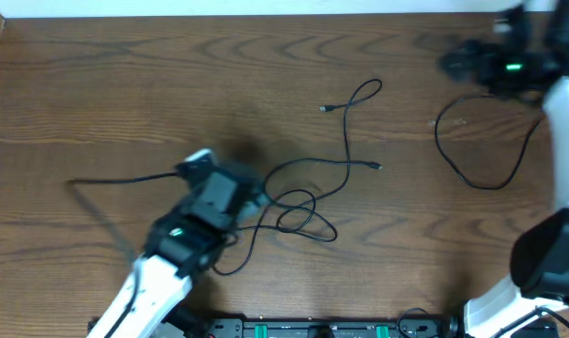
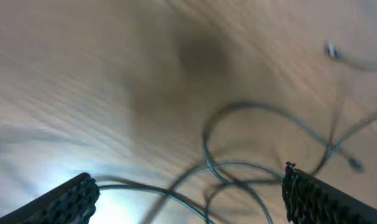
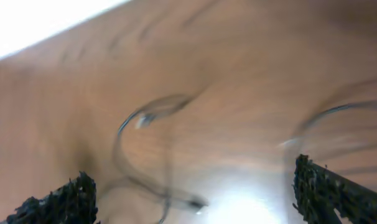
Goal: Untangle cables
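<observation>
Thin black cables (image 1: pixel 308 188) lie on the wooden table, crossing in loops at the centre, with one plug end (image 1: pixel 324 109) further back and another (image 1: pixel 376 166) to the right. A separate black cable (image 1: pixel 480 183) curves in a U at the right. My left gripper (image 1: pixel 230 188) hovers over the left edge of the tangle. In the left wrist view the left gripper (image 2: pixel 188 202) is open, with cable loops (image 2: pixel 238 168) lying between its fingers and nothing gripped. My right gripper (image 1: pixel 458 64) is at the back right, open over a blurred cable (image 3: pixel 139 124) and holding nothing.
Another black cord (image 1: pixel 115 178) runs left from the left arm's wrist. The table's back edge (image 1: pixel 266 13) meets a white wall. A black rail with green connectors (image 1: pixel 322 329) lines the front edge. The right arm's white base (image 1: pixel 547 272) stands at the front right.
</observation>
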`<state>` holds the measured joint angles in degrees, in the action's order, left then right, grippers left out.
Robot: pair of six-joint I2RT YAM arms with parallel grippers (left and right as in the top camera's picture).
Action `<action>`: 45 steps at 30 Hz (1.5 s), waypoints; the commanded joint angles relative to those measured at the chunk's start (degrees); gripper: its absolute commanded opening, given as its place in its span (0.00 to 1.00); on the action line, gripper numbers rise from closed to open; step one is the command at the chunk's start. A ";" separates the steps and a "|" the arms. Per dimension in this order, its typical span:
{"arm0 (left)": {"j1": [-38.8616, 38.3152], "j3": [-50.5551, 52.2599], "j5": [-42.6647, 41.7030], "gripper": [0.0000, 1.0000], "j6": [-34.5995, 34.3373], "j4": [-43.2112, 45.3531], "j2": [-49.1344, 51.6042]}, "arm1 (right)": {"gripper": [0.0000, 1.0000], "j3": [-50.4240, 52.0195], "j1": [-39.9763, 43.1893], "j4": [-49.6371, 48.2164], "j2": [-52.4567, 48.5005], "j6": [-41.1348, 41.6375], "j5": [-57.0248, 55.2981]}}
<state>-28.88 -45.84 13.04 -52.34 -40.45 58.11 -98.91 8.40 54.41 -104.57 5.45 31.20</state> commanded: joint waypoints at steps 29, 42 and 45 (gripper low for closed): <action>28.92 -1.51 -0.35 0.96 -9.88 -23.67 -11.04 | 0.99 25.27 -61.59 -16.46 -2.82 -14.80 -31.26; 29.09 -1.49 0.17 0.96 -9.66 -26.38 -11.04 | 0.60 26.77 -66.53 -19.89 -11.74 -14.75 -40.48; 29.09 -1.49 0.17 0.96 -9.66 -26.36 -11.04 | 0.16 26.77 -66.66 -19.85 -11.74 -14.73 -39.69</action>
<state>-0.05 -46.33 12.34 -61.54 -66.43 47.13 -73.03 -58.04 34.04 -114.06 -8.97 -6.83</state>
